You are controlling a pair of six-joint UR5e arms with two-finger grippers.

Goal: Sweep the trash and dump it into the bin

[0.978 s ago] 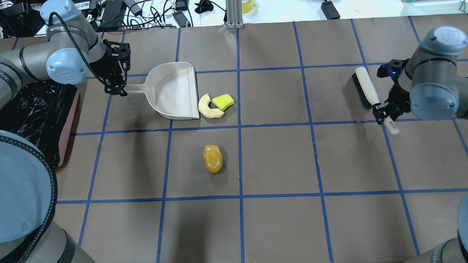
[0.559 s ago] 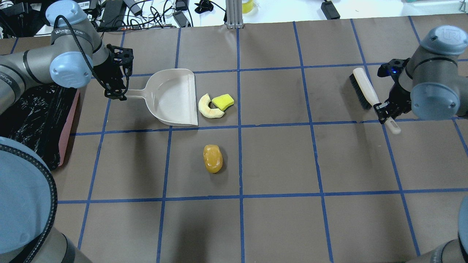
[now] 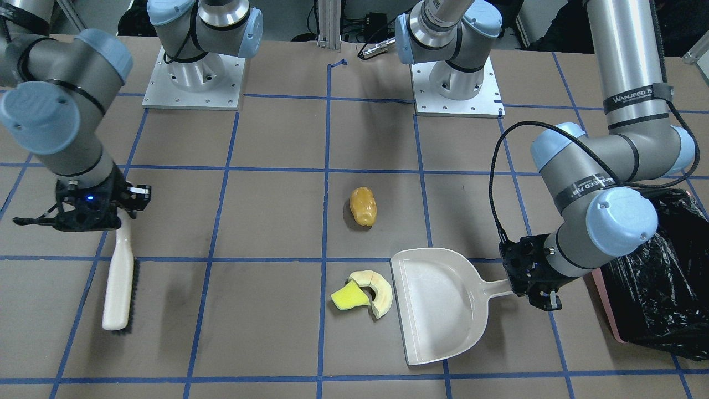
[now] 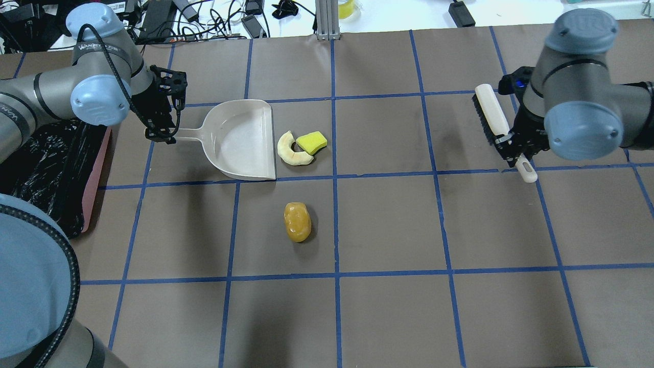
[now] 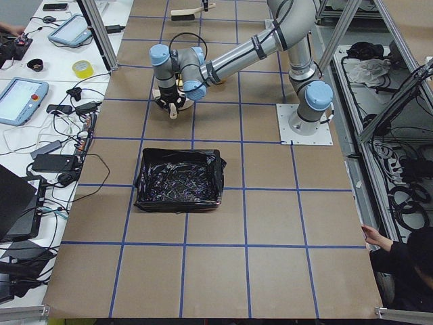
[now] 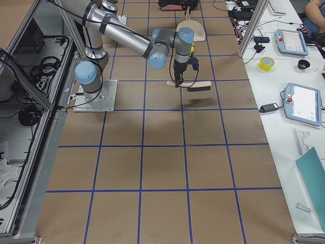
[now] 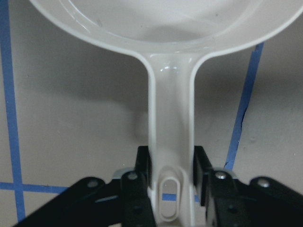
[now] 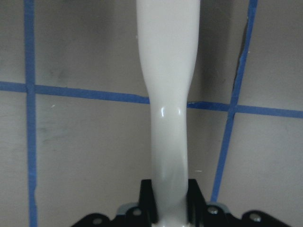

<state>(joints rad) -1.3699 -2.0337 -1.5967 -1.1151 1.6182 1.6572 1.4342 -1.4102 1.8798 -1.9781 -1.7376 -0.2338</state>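
My left gripper [image 4: 161, 135] is shut on the handle of the beige dustpan [image 4: 240, 140], which is held with its handle raised and its mouth facing right. The wrist view shows the gripper [image 7: 171, 189] clamped on the handle. The pale ring segment [image 4: 282, 148] and the yellow-green wedge [image 4: 311, 141] lie together just off the pan's mouth. The yellow-brown lump [image 4: 297, 221] lies apart, nearer the robot. My right gripper [image 4: 511, 148] is shut on the handle of a white brush [image 4: 490, 115] at the far right. The bin [image 4: 94, 179], pink with a black bag, stands at the left edge.
The table is brown paper with a blue tape grid. Cables and power bricks [image 4: 153, 20] lie beyond the far edge, and an aluminium post [image 4: 327, 20] stands at the back centre. The arm bases [image 3: 194, 72] are mounted on the robot's side.
My right arm has carried the brush leftward, toward the table's middle. My left gripper has shifted the dustpan slightly toward the robot. The trash pieces have not moved.
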